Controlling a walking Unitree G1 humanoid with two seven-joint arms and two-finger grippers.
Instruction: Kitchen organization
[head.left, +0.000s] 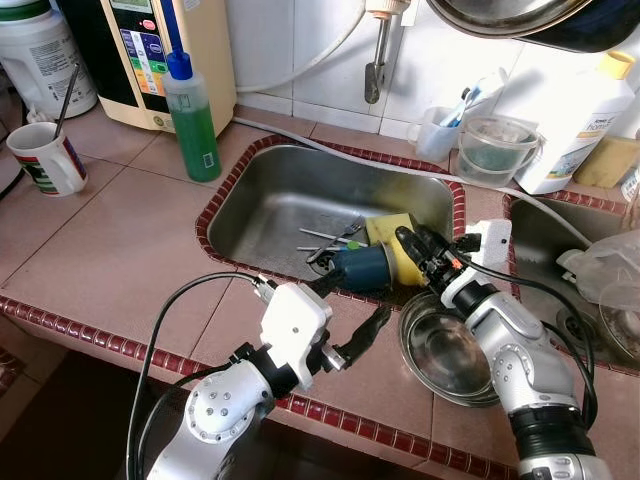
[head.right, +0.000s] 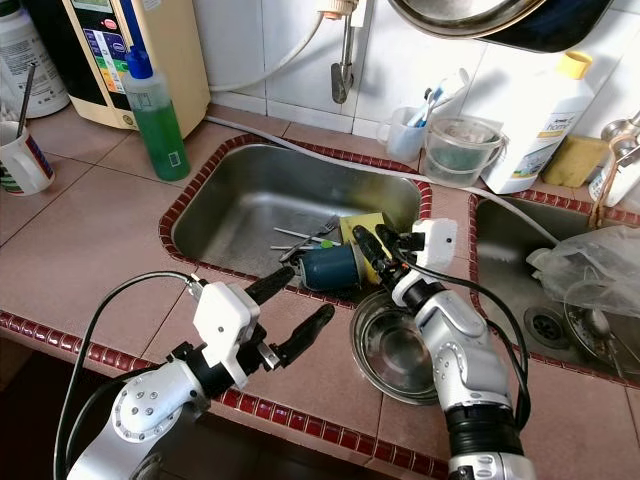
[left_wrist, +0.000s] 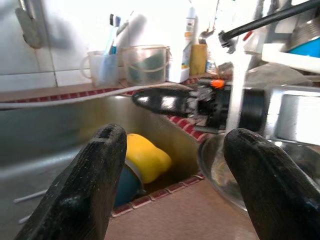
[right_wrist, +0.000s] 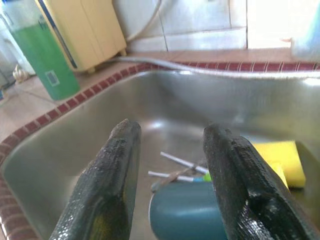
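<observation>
Two robot arms reach over a tiled counter (head.left: 110, 250) toward a steel sink (head.left: 290, 190) edged in dark red tile. The right claw (head.left: 418, 243) hangs over the sink's near right corner with its two black fingers spread and nothing between them; just below and ahead of its tips a blue cup (head.left: 360, 268) lies on its side on the sink floor, and from the right wrist the cup (right_wrist: 187, 217) sits low in the gap between the fingers, not touched by either. A yellow sponge (head.left: 392, 238) rests against the cup on the side toward the right claw, and loose cutlery (head.left: 330, 240) lies on the sink floor just beyond the cup. The left claw (head.left: 352, 313) hovers over the counter's front strip, just short of the sink rim, also open and empty, its upper finger pointing at the cup and its lower finger over bare tile. A metal bowl (head.left: 445, 350) sits on the counter directly beneath the right wrist, beside the left claw's tips. Well beyond the left claw, on the counter at the far left, stand a green soap bottle (head.left: 192, 120) and a mug (head.left: 47, 158) with a spoon in it. Behind the right claw, along the wall, are a clear tub (head.left: 497, 148), a small cup of toothbrushes (head.left: 440, 128) and a white bottle (head.left: 572, 125) with a yellow cap.
</observation>
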